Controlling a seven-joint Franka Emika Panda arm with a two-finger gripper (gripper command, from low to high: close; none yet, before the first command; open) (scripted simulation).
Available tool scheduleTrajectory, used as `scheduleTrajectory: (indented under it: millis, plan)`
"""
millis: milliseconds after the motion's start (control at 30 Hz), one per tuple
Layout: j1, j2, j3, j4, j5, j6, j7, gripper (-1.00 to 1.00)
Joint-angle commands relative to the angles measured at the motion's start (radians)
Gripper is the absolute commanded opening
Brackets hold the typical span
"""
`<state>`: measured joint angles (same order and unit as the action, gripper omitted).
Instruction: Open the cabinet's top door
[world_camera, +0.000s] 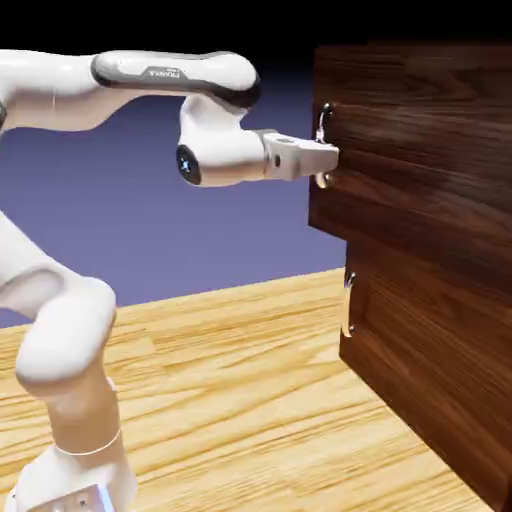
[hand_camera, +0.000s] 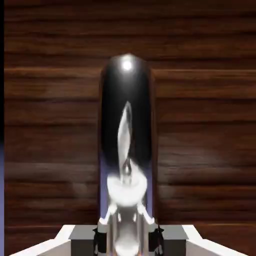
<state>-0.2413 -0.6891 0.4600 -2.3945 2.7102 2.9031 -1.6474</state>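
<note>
Both claw fingers clamped on top door handle (door seemingly ajar).

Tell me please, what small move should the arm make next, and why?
Probably a gentle pull straight back from the cabinet. The gripper is shut on the silver handle of the top door, and that door looks barely swung out, so it seems the grip is made and only the pulling remains.
</note>
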Motion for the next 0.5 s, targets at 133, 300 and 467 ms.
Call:
scheduleTrajectory:
  millis: [133,300,467]
  plan:
    - [0.181,-0.087,-0.161,-0.106,-0.179,-0.012,0.097,-1.0]
    - [0.362,-0.201,-0.324,-0.21,-0.386,-0.003,0.202,-1.0]
    - [0.52,-0.323,-0.463,-0.294,-0.604,0.034,0.314,-1.0]
